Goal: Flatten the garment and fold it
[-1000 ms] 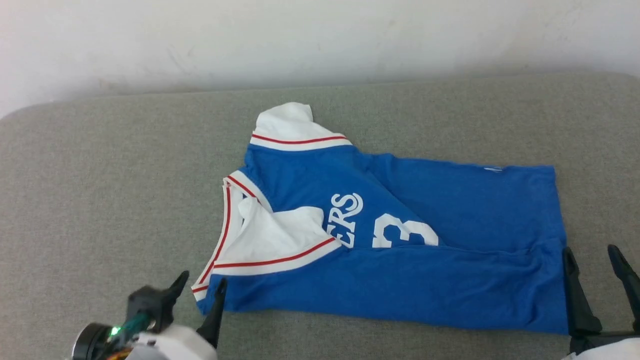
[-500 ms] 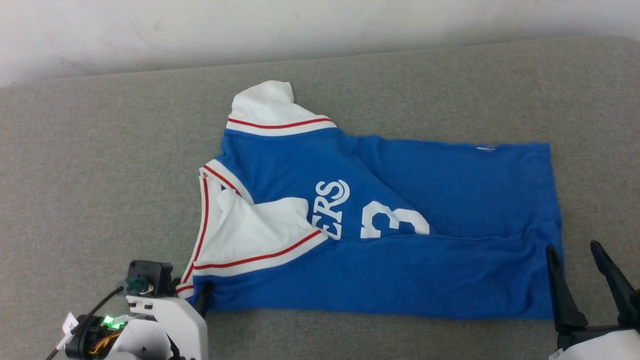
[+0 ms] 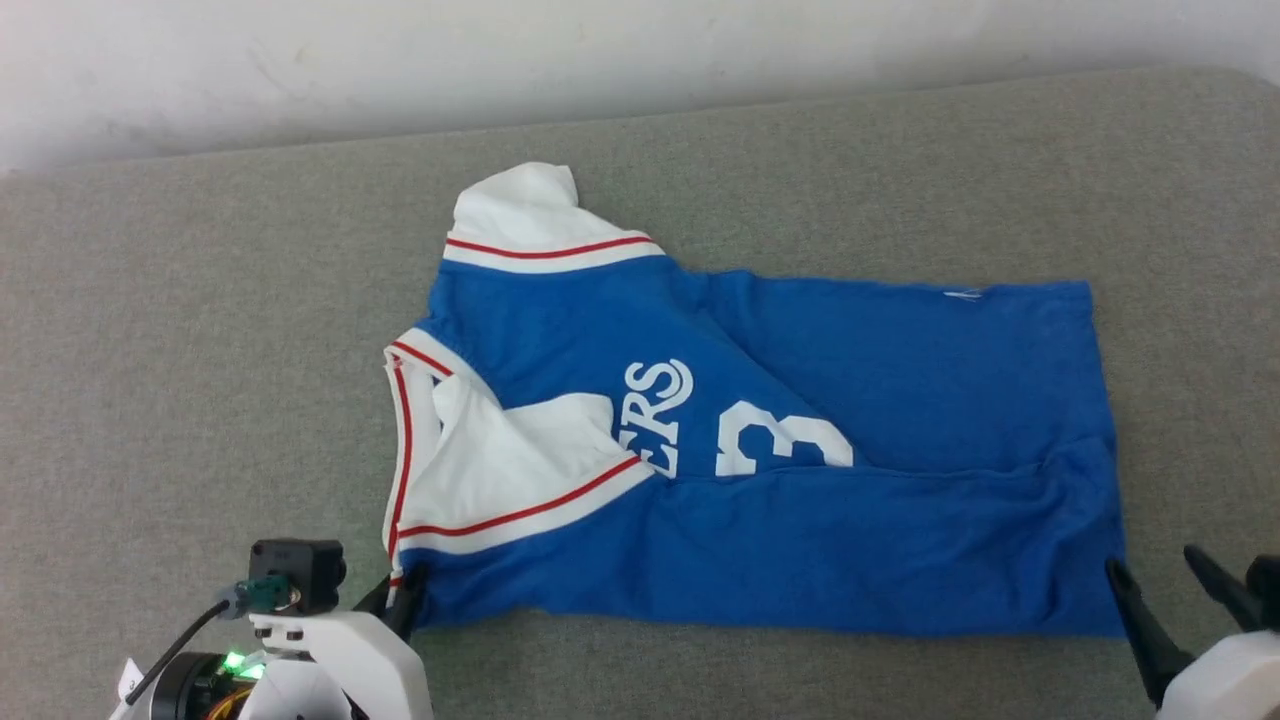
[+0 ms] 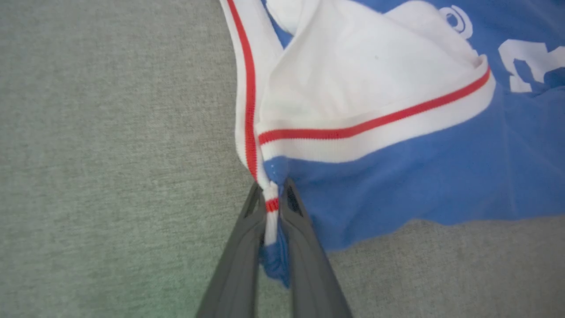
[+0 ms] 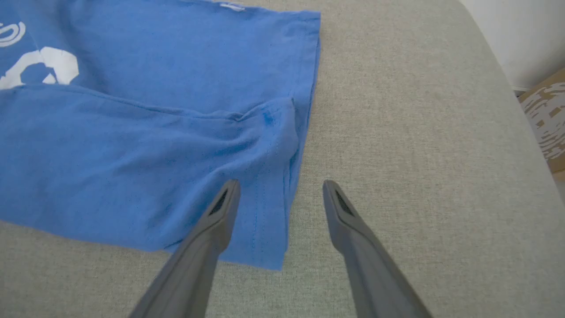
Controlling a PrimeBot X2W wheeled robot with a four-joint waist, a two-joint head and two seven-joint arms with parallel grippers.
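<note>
The blue garment [image 3: 800, 470] lies partly folded on the grey surface, collar end at the left, hem at the right, with "ERS" and a white 3 showing. A white sleeve with red trim [image 4: 362, 101] is folded over its front. My left gripper [image 4: 273, 187] is shut on the garment's near-left corner, pinching striped trim and blue cloth; in the head view it sits at the lower left [image 3: 400, 590]. My right gripper [image 5: 280, 187] stands open over the near-right hem corner [image 5: 269, 229], one finger above the cloth, the other above bare surface.
The grey padded surface [image 3: 200, 350] runs under the garment, with a white wall [image 3: 600, 60] behind its far edge. Its right edge curves down [image 5: 507, 132], and a patterned brown object [image 5: 547, 119] sits beyond it.
My left gripper has moved in to the near-left corner and shut on it, lifting that edge slightly. My right gripper has dropped lower in the view. The camera shifted between the earlier frames.
</note>
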